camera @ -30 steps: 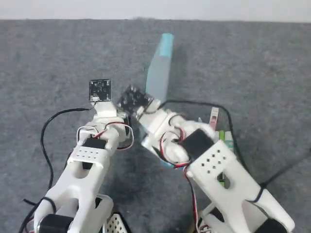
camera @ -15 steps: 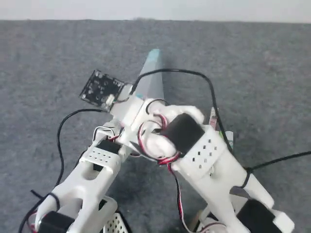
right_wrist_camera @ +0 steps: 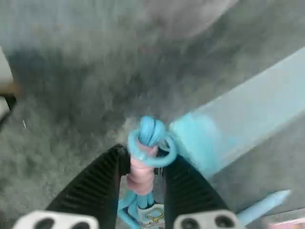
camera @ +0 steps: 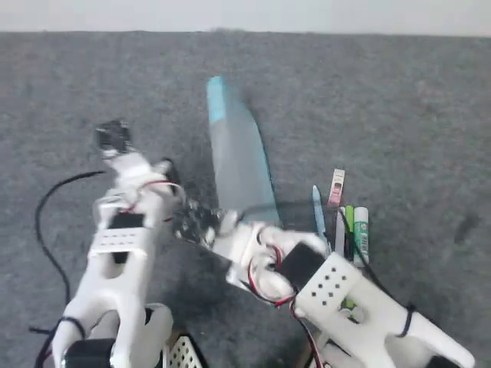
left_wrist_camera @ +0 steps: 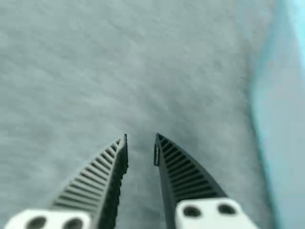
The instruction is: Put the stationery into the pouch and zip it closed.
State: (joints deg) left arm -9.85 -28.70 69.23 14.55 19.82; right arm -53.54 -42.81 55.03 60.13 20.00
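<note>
The left arm has swung out leftward, its left gripper (left_wrist_camera: 140,143) narrowly parted and holding nothing above the grey carpet (camera: 414,115). Between the arms, the translucent blue pouch (camera: 238,165) has tipped, its far end now leaning left. The right gripper (right_wrist_camera: 143,160) is clamped on the pouch's zipper cord (right_wrist_camera: 148,136). The right arm has dropped back, uncovering the blue pen (camera: 317,208) and green marker (camera: 360,230), though it covers their near ends.

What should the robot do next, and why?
Probably the left gripper should pinch the pouch beside it: the right gripper has its jaws shut on the zip cord, and the pens lie outside.
</note>
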